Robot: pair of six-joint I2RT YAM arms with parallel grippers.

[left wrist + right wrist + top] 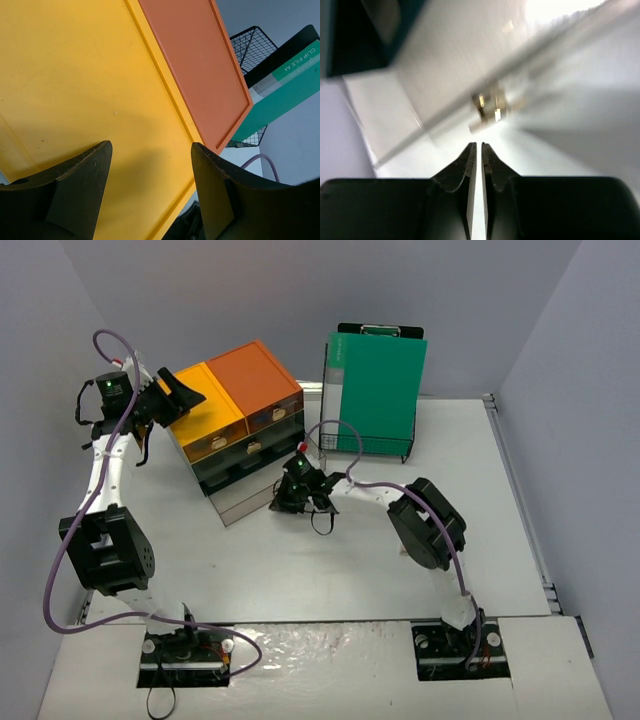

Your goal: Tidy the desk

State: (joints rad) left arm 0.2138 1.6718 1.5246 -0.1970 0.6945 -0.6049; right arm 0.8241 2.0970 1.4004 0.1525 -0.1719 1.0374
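Where the two arms are bolted at the near edge, the desk (300, 580) begins, pale and flat, carrying everything else. Next out, the right gripper (479, 146): fingers pressed together, only a sliver of light between them, nothing seen pinched. It sits low, just beside the front of the drawer unit (235, 415), level with the lowest drawer (238, 504), a clear one that seems to stand out a little from the stack. The wrist view is blurred. Some small brass-coloured bits (490, 107) show just past the tips; I can't tell what they are, or whether they lie inside the drawer. Judgement: the step in hand is work on that low drawer, likely pulling it open. To do it well, pull square along the drawer's travel, at the middle of its front, and slowly, so the light unit does not skid or twist on the smooth top. Further back, the left gripper (151, 146) hovers with fingers spread over the yellow half of the unit's lid, holding nothing. Lowering it to press there would steady the stack. Farthest, a wire rack (400, 448) holds a green clip file (375, 390) upright, just beside the unit's orange side, seemingly not touching.
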